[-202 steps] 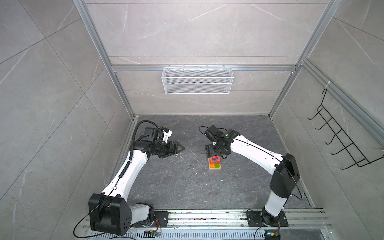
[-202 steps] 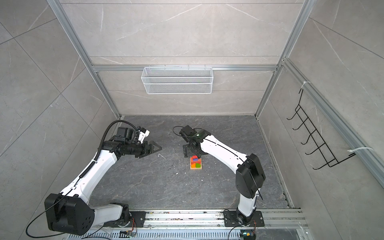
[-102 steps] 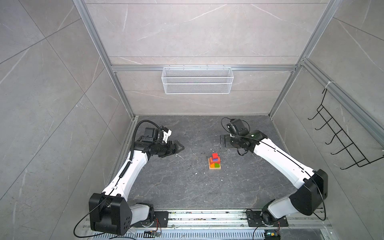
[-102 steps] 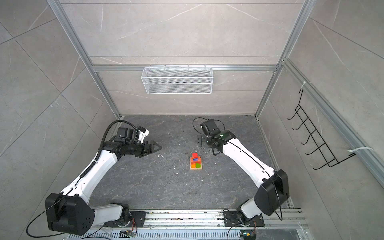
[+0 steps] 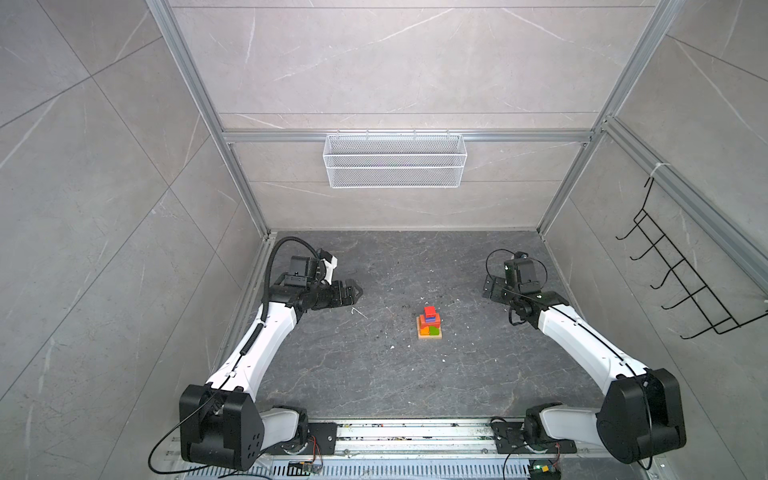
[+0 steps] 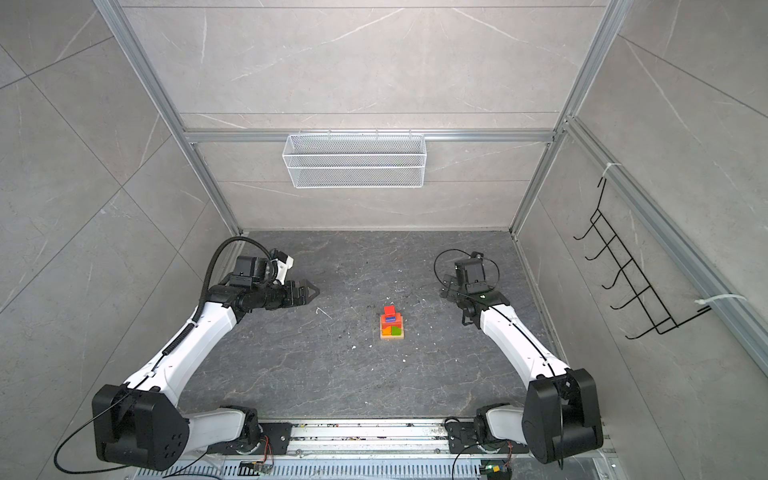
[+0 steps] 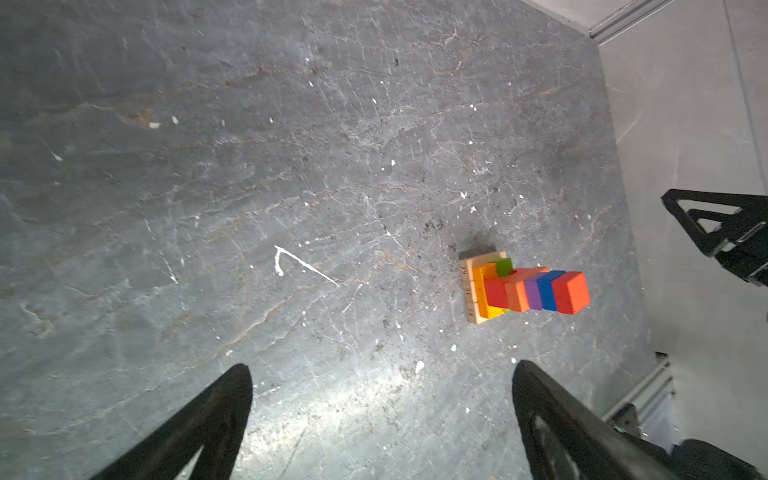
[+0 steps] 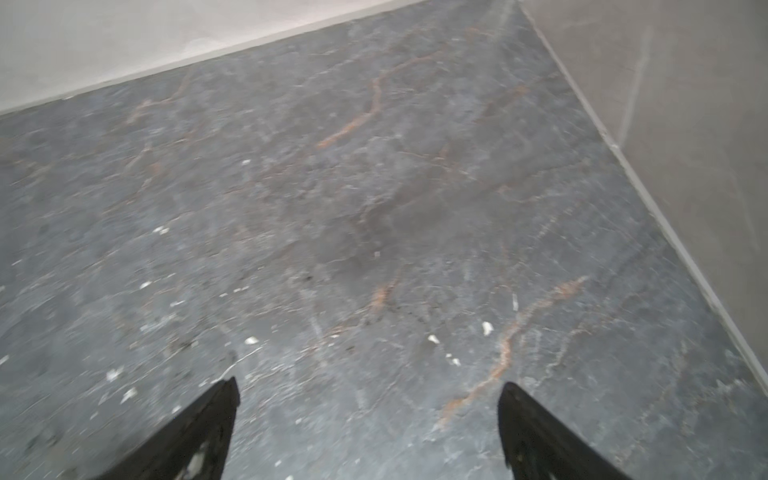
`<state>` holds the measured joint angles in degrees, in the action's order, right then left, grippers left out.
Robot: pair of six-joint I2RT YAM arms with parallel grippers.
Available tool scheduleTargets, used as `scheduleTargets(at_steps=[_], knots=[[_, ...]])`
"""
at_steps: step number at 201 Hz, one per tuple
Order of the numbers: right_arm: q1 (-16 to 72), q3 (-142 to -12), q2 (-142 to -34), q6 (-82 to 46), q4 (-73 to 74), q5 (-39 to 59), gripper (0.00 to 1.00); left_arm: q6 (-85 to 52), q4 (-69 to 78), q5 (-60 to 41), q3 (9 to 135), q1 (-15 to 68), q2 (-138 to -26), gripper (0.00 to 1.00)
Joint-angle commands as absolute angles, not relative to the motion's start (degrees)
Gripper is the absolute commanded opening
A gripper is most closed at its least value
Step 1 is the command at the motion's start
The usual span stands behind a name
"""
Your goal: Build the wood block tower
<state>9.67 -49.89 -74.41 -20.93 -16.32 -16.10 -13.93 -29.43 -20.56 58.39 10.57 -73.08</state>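
midway on the dark stone floor, the stepped tower of coloured wooden blocks stands upright and untouched; left gripper, jaws spread and empty, faces it; right gripper, likewise spread, points elsewhere.

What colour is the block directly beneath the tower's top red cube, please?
Blue block, clearest in the left wrist view.
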Motion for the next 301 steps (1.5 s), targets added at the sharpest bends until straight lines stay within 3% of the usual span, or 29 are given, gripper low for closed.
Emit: scheduleTargets(at_steps=[1, 61, 96, 147, 164, 203, 249, 288, 301], knots=[[7.7, -44.1, -71.3, -20.6, -5.0, -16.6, 1.0, -7.2, -23.7, -13.2, 56.1, 10.5, -71.9, 1.0], [6.8, -31.0, -71.8, -17.3, 14.2, -27.2, 1.0, -0.3, -5.5, -5.7, 46.9, 3.5, -76.6, 0.99], [6.8, -26.6, -71.9, -15.2, 21.0, -29.0, 1.0, -0.7, 7.9, -10.5, 39.4, -4.8, -79.5, 0.99], [6.8, -20.4, -73.6, -12.4, 33.8, -28.3, 0.99, -0.6, 28.8, -6.3, 29.4, -5.2, -81.8, 0.99], [6.8, -19.8, -72.9, -12.1, 34.2, -27.6, 1.0, -0.7, 29.8, -4.9, 28.7, -5.1, -81.7, 1.0], [6.8, -17.9, -71.8, -11.0, 37.2, -26.3, 1.0, -0.7, 47.1, -2.1, 20.4, -5.1, -83.8, 0.99], [7.3, -15.4, -72.3, -8.4, 44.1, -26.8, 0.99, -1.2, 47.2, -0.7, 21.3, -5.1, -86.1, 1.0], [8.4, -11.4, -79.1, -6.3, 60.6, -28.8, 1.0, -0.7, 47.6, 0.4, 20.8, -4.4, -85.9, 1.0], [9.5, -14.6, -79.7, -3.6, 55.0, -25.5, 1.0, -0.9, 47.6, 0.2, 21.0, -4.4, -86.0, 1.0]])
